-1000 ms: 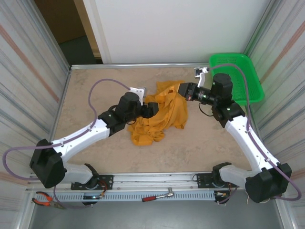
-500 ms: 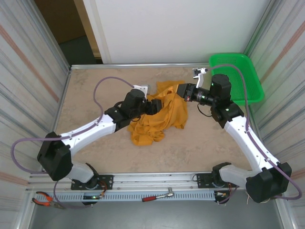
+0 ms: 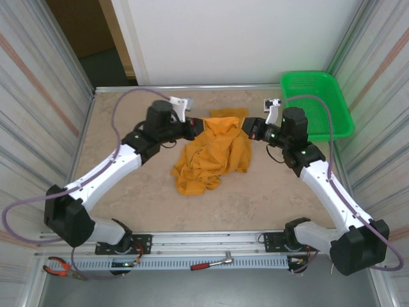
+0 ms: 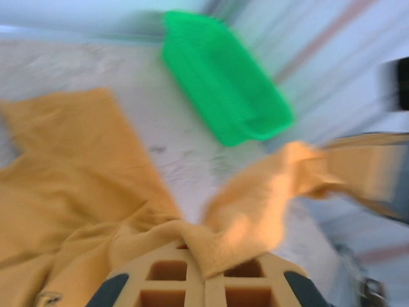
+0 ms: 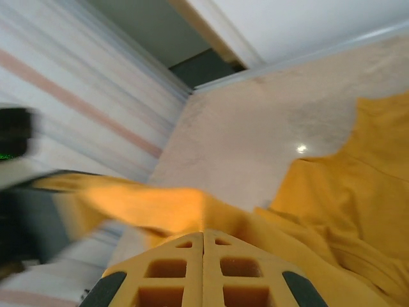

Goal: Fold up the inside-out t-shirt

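Nearest, red-handled pliers (image 3: 59, 265) and a ratchet wrench (image 3: 216, 261) lie on the rail in front of the arm bases. Beyond them the mustard-orange t-shirt (image 3: 211, 157) sits in the middle of the desk (image 3: 128, 185), its lower part bunched on the surface and its upper edge stretched between the arms. The left jaws are closed on a fold of that edge. The right jaws, also pressed together, pinch cloth at the other end. A green basket (image 3: 317, 102) stands at the far right corner, apart from the shirt.
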Tool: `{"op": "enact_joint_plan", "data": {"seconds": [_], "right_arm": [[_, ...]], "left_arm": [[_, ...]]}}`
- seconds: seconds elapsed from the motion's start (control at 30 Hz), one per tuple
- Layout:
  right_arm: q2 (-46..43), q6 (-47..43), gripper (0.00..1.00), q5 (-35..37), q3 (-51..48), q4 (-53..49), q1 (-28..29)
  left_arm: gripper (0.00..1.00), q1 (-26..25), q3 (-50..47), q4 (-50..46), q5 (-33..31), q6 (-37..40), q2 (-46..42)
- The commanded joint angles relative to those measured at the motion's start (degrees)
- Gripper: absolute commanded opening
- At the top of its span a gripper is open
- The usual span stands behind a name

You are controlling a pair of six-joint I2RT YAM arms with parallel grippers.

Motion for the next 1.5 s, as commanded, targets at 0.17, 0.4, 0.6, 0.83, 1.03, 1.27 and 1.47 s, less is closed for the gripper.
{"op": "enact_joint_plan", "data": {"seconds": [0.17, 0.4, 0.6, 0.83, 1.03, 1.27, 1.47], "right_arm": [[1.4, 2.1, 0.0, 5.3, -1.1, 2.7, -1.8], [-3.7, 9.6, 0.0, 1.4, -2.2, 5.6, -7.7], [-5.0, 8.2, 0.0, -3.8, 3.5, 3.4, -5.8], [-3.1, -2.9, 0.68, 4.9, 7.7, -5.8, 9.4], [-0.4, -9.4, 0.72, 15.7, 9.3, -9.4, 19.7], [3.6, -10.8, 0.67, 16.7, 11.3, -9.1, 23.7], [1.4, -11.3, 0.68, 21.0, 11.9, -9.9, 27.5]], "left_arm": [[0.0, 5.6, -5.7, 20.3, 28.9, -3.4, -6.0], [0.0, 12.5, -16.8, 40.2, 20.1, -17.4, -9.9], [0.0, 11.9, -11.5, 32.8, 20.2, -14.9, -9.5], [0.0, 10.1, -4.5, 25.5, 19.5, -14.0, -7.8], [0.0, 8.9, -2.0, 22.7, 19.3, -13.3, -7.1], [0.0, 8.6, -1.4, 21.2, 18.7, -13.0, -6.8], [0.0, 8.5, -1.1, 19.7, 17.6, -12.8, -6.5]]}}
